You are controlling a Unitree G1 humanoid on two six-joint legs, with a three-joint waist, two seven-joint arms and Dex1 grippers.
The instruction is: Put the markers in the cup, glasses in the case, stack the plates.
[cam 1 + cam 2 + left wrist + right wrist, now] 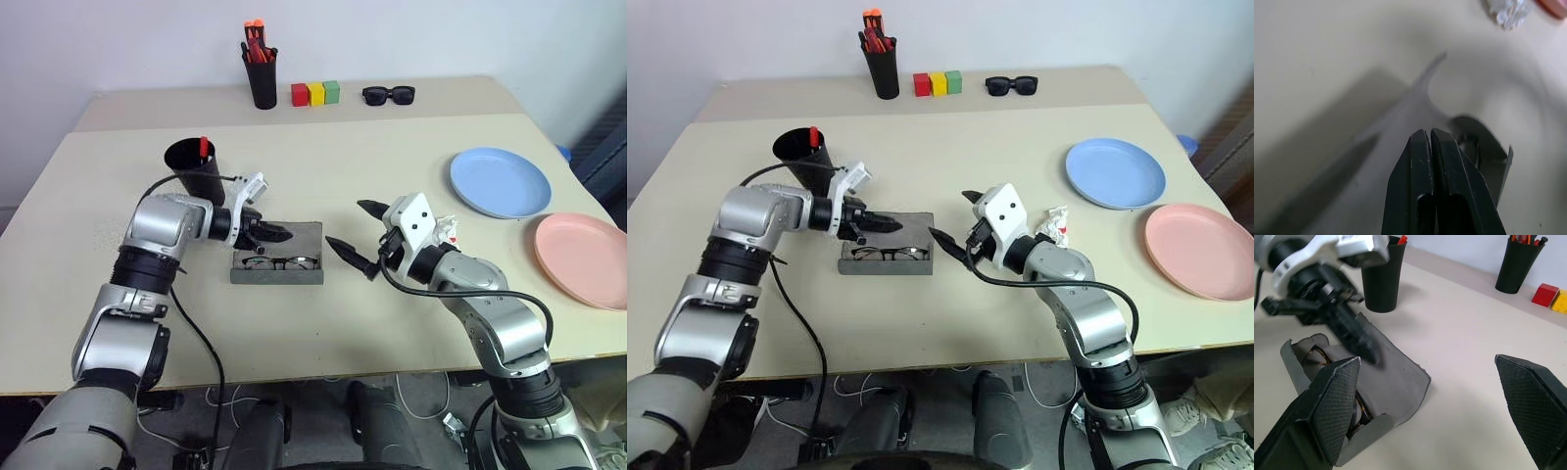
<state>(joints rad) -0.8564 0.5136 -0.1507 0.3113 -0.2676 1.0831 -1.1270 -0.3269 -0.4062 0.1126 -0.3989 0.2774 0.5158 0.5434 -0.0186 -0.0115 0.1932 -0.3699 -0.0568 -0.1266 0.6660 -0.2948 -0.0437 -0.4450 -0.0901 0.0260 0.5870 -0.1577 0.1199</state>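
Note:
The black cup stands at the table's left with a marker's red end poking out of it. In front of it lies the grey case, lid open, with the wire-framed glasses inside. My left gripper is shut with nothing between its fingers and hovers over the case's open flap. Just right of the case, my right gripper stands wide open and holds nothing. The light blue plate and the pink plate lie side by side at the right.
A taller black pen holder with orange-red pens, three coloured blocks and black sunglasses sit along the back. A crumpled clear wrapper lies behind my right wrist. The pink plate is near the table's right edge.

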